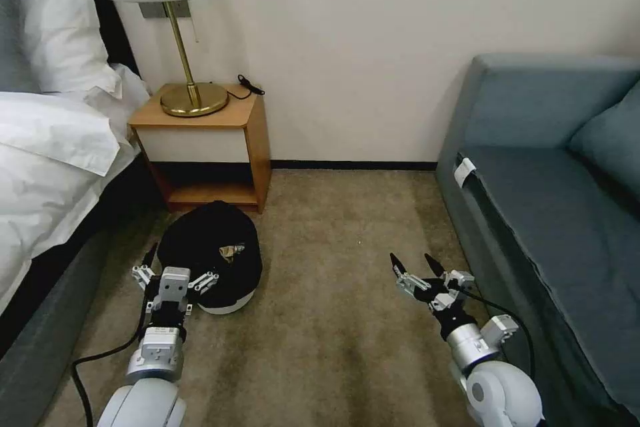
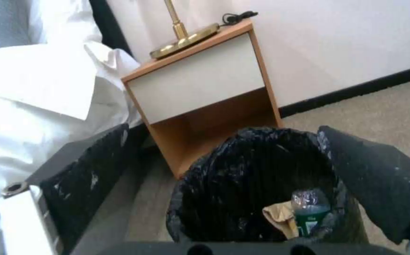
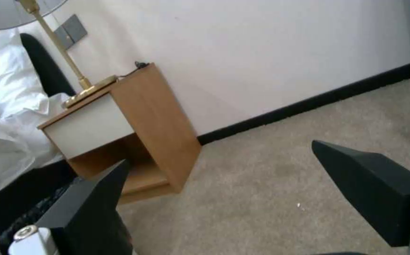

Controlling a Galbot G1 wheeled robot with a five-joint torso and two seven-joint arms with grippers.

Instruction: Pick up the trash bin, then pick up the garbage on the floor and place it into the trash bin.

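Down on the carpet [image 1: 333, 320], the trash bin [image 1: 213, 257] stands in front of the nightstand [image 1: 207, 147] beside the bed [image 1: 47, 167], a crumpled brown paper bag [image 2: 282, 219] and a clear plastic bottle [image 2: 311, 210] lying inside its black liner. Left claw [image 1: 175, 265] hovers at the bin's near rim, fingers spread wide, one to each side. Right claw [image 1: 417, 263], also spread apart, hangs over bare carpet near the sofa [image 1: 560, 213].

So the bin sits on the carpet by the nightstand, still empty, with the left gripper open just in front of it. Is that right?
Not quite: the trash bin is not empty. The left wrist view shows a clear plastic bottle with a green label and a crumpled brown paper bag inside. The rest holds: it sits on the carpet by the nightstand, with the left gripper open just in front of it.
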